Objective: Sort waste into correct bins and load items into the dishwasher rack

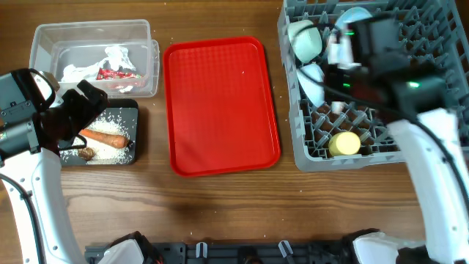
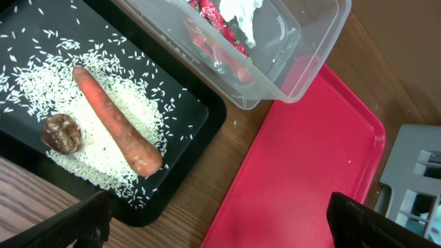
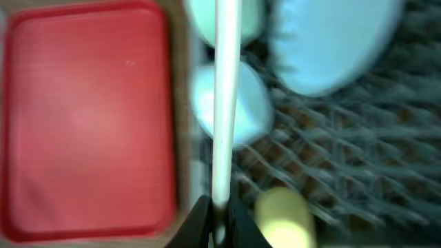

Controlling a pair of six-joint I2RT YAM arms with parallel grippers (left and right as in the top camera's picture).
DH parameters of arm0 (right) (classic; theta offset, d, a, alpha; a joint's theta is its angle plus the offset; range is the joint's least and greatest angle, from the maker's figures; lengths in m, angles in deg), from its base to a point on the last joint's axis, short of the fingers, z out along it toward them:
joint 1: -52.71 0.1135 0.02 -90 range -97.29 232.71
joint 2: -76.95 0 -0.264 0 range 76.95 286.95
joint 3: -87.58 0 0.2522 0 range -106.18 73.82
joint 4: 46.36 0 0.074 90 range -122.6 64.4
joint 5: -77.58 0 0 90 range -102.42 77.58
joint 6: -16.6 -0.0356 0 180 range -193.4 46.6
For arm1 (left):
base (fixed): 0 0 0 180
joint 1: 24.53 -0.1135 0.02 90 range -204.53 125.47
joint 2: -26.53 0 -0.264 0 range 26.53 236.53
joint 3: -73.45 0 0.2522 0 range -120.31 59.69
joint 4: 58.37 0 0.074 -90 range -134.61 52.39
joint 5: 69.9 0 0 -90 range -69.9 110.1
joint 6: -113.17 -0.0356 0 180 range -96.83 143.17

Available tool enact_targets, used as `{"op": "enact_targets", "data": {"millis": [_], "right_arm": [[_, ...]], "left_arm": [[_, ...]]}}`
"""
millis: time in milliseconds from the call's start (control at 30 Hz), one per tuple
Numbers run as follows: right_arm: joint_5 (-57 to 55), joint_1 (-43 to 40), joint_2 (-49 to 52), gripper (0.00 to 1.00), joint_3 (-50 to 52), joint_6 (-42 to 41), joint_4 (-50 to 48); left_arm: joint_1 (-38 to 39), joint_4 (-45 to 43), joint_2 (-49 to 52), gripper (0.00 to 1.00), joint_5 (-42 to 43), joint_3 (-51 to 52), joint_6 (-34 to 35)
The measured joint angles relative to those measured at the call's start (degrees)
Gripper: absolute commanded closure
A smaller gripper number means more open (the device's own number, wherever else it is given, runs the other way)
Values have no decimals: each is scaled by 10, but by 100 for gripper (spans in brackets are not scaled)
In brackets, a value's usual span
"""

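Note:
My right gripper [image 3: 219,212] is shut on the white plastic spoon [image 3: 226,96] and holds it over the grey dishwasher rack [image 1: 308,150]. The rack holds two pale blue bowls [image 1: 305,40] [image 1: 313,81], the pale blue plate [image 1: 354,16] and the yellow cup [image 1: 344,144]. My left gripper [image 2: 220,224] is open and empty, over the edge of the black tray [image 1: 134,106]. That tray holds the orange carrot [image 2: 114,118], the brown lump [image 2: 60,132] and rice grains [image 2: 41,83]. The clear tub [image 1: 91,33] holds the red wrapper [image 1: 117,73] and crumpled white paper [image 1: 116,54].
The red serving tray [image 1: 222,103] lies between the bins and the rack, with one white speck on it. The wooden table edge runs along the front.

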Motion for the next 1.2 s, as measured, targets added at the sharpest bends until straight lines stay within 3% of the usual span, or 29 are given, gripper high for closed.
{"op": "enact_targets", "data": {"millis": [133, 167, 200, 267, 333, 467, 567, 600, 800, 1000, 1067, 1200], "right_arm": [[-7, -72, 0, 94, 26, 87, 28], [-6, -82, 4, 82, 43, 106, 23], [-6, -90, 7, 76, 55, 116, 19], [-7, -113, 15, 37, 73, 127, 15], [-5, -136, 16, 23, 81, 125, 10], [2, -152, 17, 23, 84, 118, 2], [70, -146, 16, 20, 84, 118, 3], [128, -117, 0, 0, 82, 117, 4], [203, -43, -177, 0, 46, -45, 20], [63, -44, -244, 0, 52, -80, 2], [16, -44, -296, 0, 89, -57, -69], [0, -75, -467, 0, 429, -14, -419]], "left_arm": [[0, 0, 0, 0, 0, 0, 0], [0, 0, 0, 0, 0, 0, 0], [0, 0, 0, 0, 0, 0, 0], [0, 0, 0, 0, 0, 0, 0], [0, 0, 0, 0, 0, 0, 0], [0, 0, 0, 0, 0, 0, 0], [0, 0, 0, 0, 0, 0, 0], [0, 0, 0, 0, 0, 0, 0], [0, 0, 0, 0, 0, 0, 0], [0, 0, 0, 0, 0, 0, 0], [0, 0, 0, 0, 0, 0, 0], [0, 2, 0, 0, 0, 0, 0]]}}
